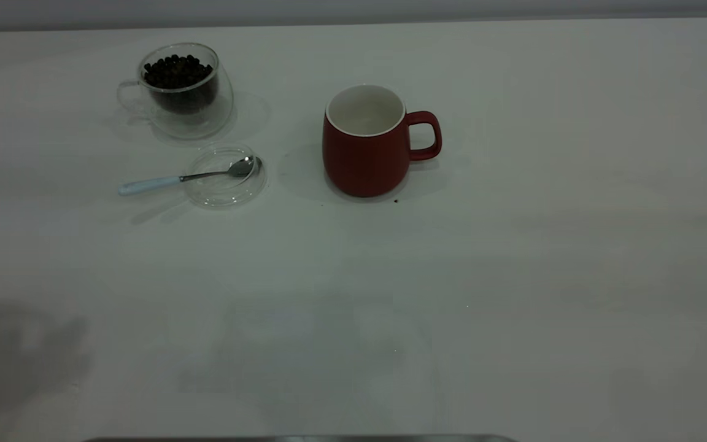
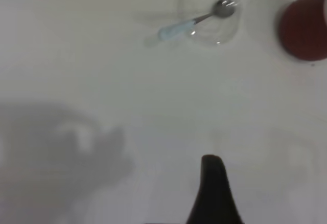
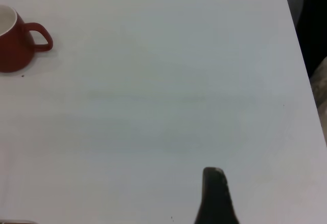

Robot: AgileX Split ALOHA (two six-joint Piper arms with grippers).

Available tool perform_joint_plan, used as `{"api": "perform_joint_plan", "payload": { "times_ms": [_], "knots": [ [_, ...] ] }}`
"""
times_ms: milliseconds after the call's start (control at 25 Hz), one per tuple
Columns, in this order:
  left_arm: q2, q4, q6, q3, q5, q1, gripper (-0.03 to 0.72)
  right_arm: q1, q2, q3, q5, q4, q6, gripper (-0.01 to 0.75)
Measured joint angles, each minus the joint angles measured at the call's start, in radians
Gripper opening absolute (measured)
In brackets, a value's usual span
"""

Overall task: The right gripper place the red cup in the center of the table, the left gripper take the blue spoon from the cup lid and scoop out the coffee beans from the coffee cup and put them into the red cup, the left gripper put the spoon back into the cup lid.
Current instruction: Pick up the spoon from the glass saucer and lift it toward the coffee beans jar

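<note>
I see red cup (image 1: 366,144) upright mid-table (image 1: 513,276) | blue spoon (image 1: 185,177) bowl resting in cup lid (image 1: 224,190) | coffee beans (image 1: 177,70) in coffee cup (image 1: 185,92) upper left | left gripper (image 2: 213,191), right gripper (image 3: 215,196): finger state cannot be told.

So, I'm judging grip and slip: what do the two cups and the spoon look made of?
The coffee cup looks like clear glass: the beans show through it. The red cup looks like matte ceramic, white inside, no glare. The blue spoon has a shiny metal bowl; its pale handle may be plastic or enamel.

Left gripper (image 2: 213,183) and right gripper (image 3: 215,193) each show only a dark tip at six o'clock — apparently hovering, touching nothing.
</note>
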Motion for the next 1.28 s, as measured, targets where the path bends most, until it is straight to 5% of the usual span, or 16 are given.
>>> {"api": "perform_joint_plan", "payload": {
  "times_ms": [440, 840, 1120, 1280],
  "knots": [
    [0.491, -0.017, 0.069, -0.251, 0.006, 0.087, 0.596, 0.0, 0.0, 0.0, 0.0, 0.0, 0.0, 0.573],
    [0.814, -0.021, 0.145, -0.401, 0.009, 0.094, 0.595, 0.0, 0.0, 0.0, 0.0, 0.0, 0.001, 0.573],
    [0.959, -0.021, 0.187, -0.453, 0.002, 0.098, 0.595, 0.0, 0.0, 0.0, 0.0, 0.0, 0.001, 0.573],
    [0.966, -0.018, 0.199, -0.511, 0.044, 0.169, 0.595, 0.0, 0.0, 0.0, 0.0, 0.0, 0.001, 0.573]
  ]
}}
